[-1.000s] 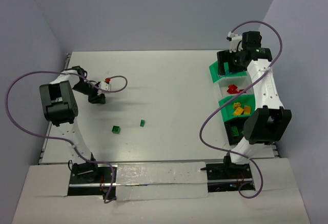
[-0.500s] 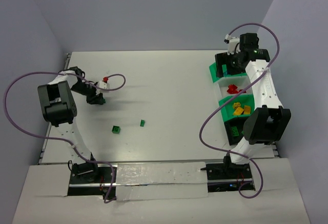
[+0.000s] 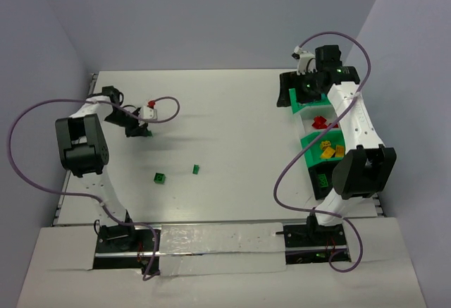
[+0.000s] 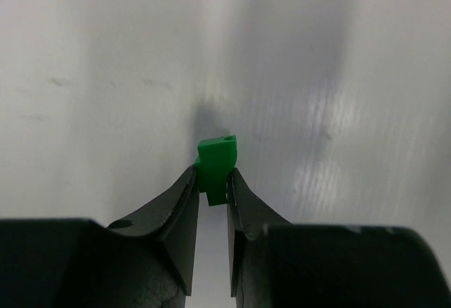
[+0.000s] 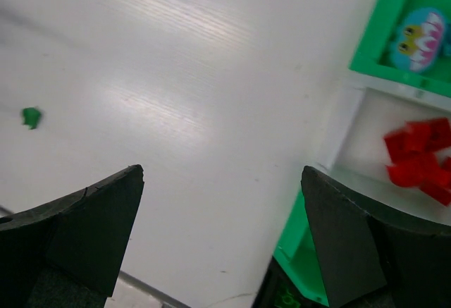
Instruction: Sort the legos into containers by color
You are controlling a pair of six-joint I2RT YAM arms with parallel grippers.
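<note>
My left gripper (image 3: 143,131) is shut on a small green lego (image 4: 215,164), pinched between the fingertips just above the white table at the far left. Two more green legos (image 3: 161,177) (image 3: 196,169) lie on the table in front of it. My right gripper (image 3: 292,94) is open and empty, hovering beside the left edge of the green containers (image 3: 294,102). The right wrist view shows its gripper (image 5: 222,174) wide open over bare table, with a green lego (image 5: 31,117) far off to the left. Red legos (image 3: 320,122) and yellow legos (image 3: 328,150) lie in their bins.
The bins stand in a row along the right edge. In the right wrist view the top green bin (image 5: 375,40) holds a blue round thing (image 5: 417,32), and red legos (image 5: 420,157) lie in a white-floored compartment. Purple cables loop beside both arms.
My left gripper has shifted slightly right and up with the green lego in it. My right gripper has moved left, from over the top bin to its left edge.
</note>
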